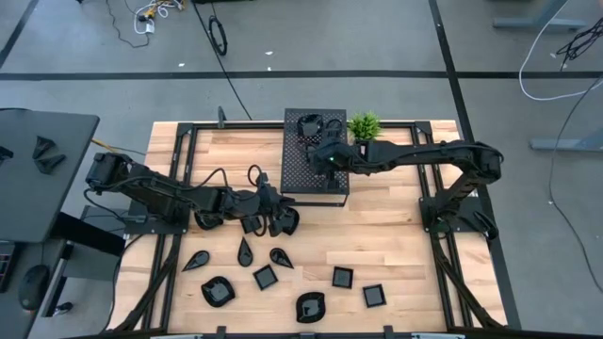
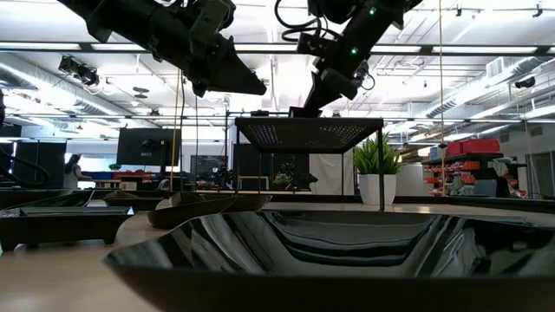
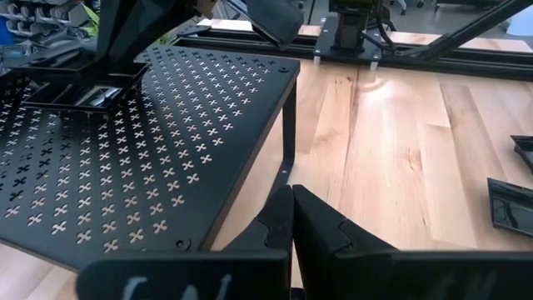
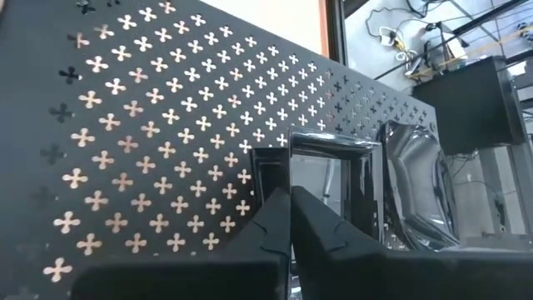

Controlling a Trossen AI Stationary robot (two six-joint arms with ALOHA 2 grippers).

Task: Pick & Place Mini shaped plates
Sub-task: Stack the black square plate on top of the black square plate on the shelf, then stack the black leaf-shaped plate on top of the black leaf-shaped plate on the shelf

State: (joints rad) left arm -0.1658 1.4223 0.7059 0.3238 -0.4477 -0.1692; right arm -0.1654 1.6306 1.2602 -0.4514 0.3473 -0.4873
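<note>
Both jaws pinched shut: right gripper (image 1: 325, 155) holds a plate (image 4: 321, 187) over the box (image 1: 301, 174), left gripper (image 1: 273, 215) holds nothing at its 7 o'clock.

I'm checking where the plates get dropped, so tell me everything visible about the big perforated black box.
The perforated box is a black, metal-looking raised platform on thin legs, its flat top punched with small cross-shaped holes. It stands upright at the table's far middle, beside a potted plant. Glossy mini plates rest on top. The right gripper hovers over it, shut.
</note>
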